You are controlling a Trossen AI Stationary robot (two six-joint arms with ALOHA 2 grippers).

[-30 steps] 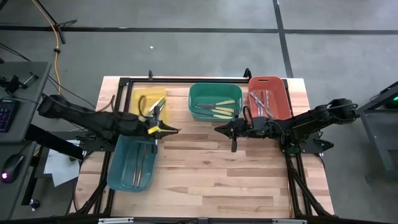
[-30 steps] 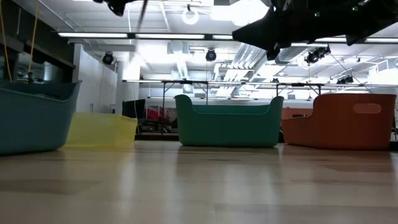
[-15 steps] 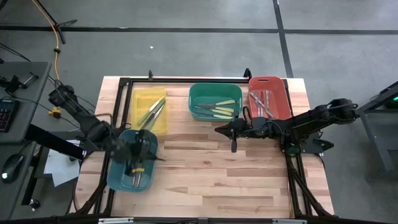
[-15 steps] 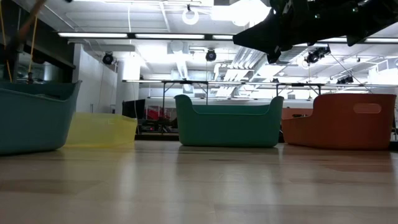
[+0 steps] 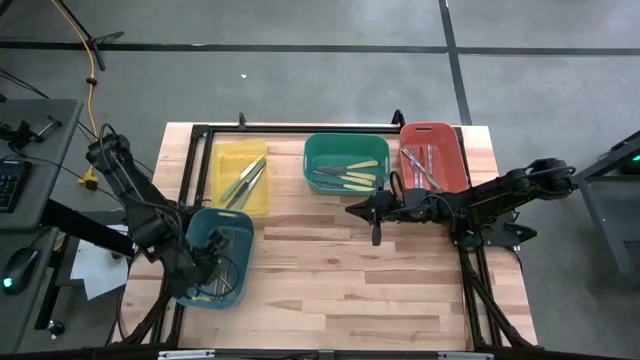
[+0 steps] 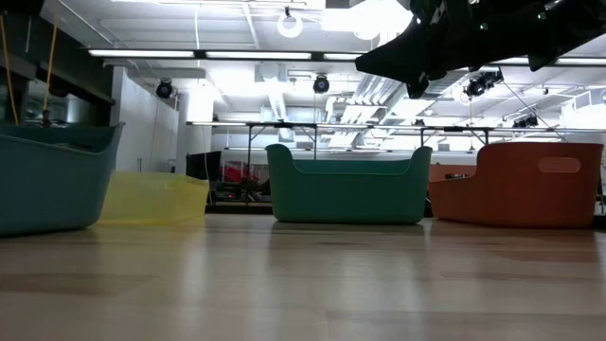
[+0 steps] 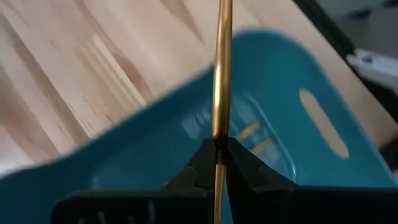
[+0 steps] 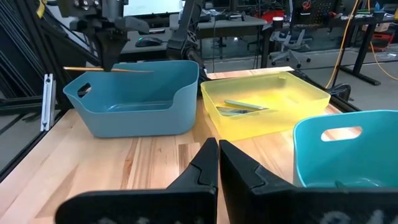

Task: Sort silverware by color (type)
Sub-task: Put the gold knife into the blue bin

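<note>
A thin gold-coloured metal utensil (image 7: 222, 68) is clamped between the fingers of the left hand (image 7: 217, 154), which hangs over the teal bin (image 5: 236, 228) at the front left of the tabletop (image 5: 350, 280). From the right wrist view the same utensil shows lying roughly level above that bin's rim, so it is not yet inside. A few pale pieces can be made out on the bin's floor, though what they are is hard to tell.

The rest of the silverware is already in bins along the far edge: greenish pieces (image 5: 245, 180) in the yellow bin (image 5: 222, 160), yellow-handled pieces (image 5: 348, 177) in the green bin (image 5: 322, 150), silver-grey pieces (image 5: 420, 165) in the red bin (image 5: 445, 140). No loose utensil shows on the bare wood.

The step in hand looks like the drop-off of a sorted piece, and sorting seems close to finished. The next move calls for lowering the utensil past the rim and parting the fingers so that it falls flat, without catching the wall.

The right hand (image 5: 376, 237) waits above mid-tabletop, near the green bin, its fingers together and holding nothing.
</note>
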